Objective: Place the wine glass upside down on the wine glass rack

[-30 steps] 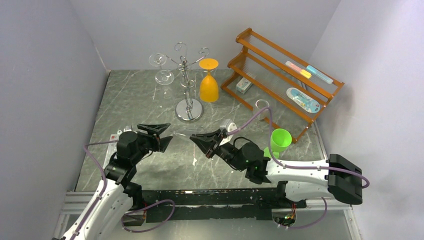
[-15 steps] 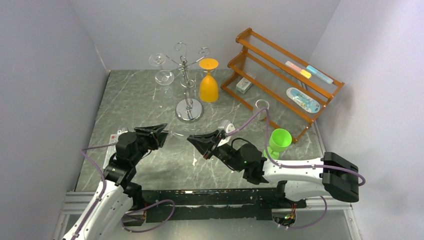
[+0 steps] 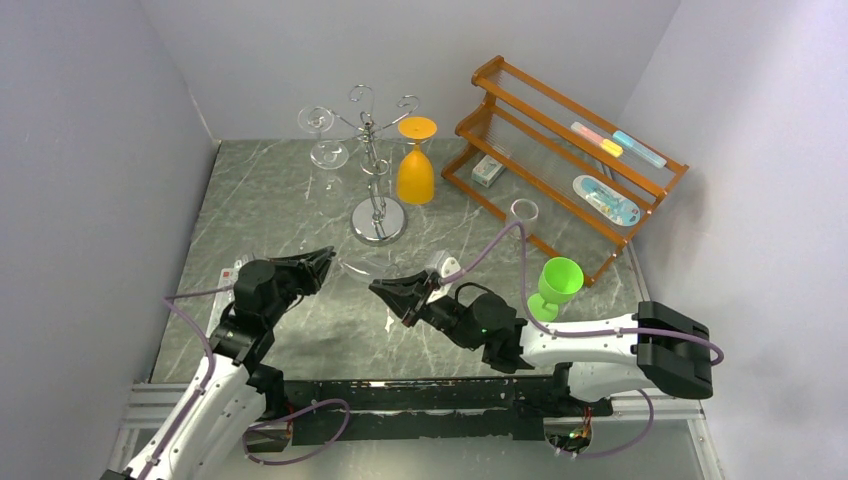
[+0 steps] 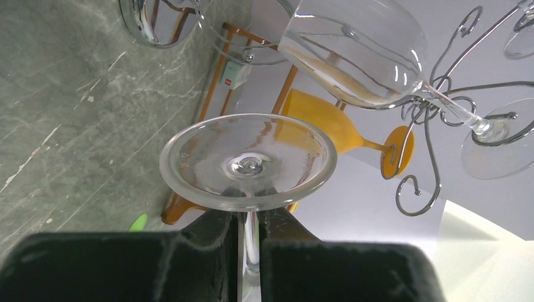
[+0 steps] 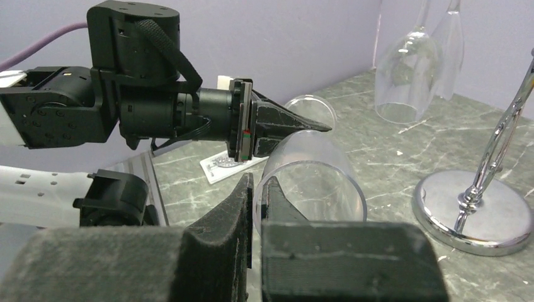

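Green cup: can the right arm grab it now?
Probably not: the right gripper is shut on the rim of the clear wine glass, though the green cup stands unobstructed nearby.

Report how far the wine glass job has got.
Done: an orange glass and two clear glasses hang upside down on the chrome rack. In hand: another wine glass, held sideways, left claw shut on its stem, right claw pinching its bowl rim. Left: carry it to the rack and hang it by its foot.
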{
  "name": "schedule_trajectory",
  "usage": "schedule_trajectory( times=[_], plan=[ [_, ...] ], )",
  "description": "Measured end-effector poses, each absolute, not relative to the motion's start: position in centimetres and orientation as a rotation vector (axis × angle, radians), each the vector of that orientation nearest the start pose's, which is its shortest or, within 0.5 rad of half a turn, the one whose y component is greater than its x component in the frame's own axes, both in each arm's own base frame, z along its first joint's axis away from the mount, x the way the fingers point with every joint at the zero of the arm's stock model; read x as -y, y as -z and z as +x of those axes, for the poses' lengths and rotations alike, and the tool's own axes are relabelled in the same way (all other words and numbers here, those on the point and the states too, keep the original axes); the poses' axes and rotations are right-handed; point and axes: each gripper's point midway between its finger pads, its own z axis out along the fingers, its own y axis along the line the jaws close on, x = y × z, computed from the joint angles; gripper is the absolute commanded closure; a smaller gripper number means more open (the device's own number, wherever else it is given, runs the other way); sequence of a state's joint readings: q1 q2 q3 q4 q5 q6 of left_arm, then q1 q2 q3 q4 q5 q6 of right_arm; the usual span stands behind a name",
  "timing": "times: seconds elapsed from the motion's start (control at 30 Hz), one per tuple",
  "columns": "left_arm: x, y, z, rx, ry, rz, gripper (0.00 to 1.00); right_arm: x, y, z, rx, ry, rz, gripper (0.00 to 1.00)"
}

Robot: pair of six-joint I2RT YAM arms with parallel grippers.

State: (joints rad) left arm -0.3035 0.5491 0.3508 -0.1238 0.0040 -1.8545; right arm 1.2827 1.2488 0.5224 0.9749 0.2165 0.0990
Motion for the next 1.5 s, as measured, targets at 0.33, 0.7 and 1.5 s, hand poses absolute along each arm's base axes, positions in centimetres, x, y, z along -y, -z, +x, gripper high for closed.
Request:
schedule_trajectory(
  times=[0.33, 0.7, 1.5],
  plan=[
    [10.8, -22.0, 26.6, -1.477, 1.290, -1.322, 0.95, -37.9, -26.4, 13.9, -1.285, -1.064, -0.600, 0.25],
    [6.5, -26.7, 25.0, -1.326, 1.036, -1.040, 0.95, -34.8, -26.4, 13.5, -1.370, -1.098, -0.515, 0.07],
    [9.8, -36.9, 18.6, -1.164, 0.820, -0.063, 0.95, -46.4, -31.9, 13.4, -1.504, -1.172, -0.894, 0.23]
  ],
)
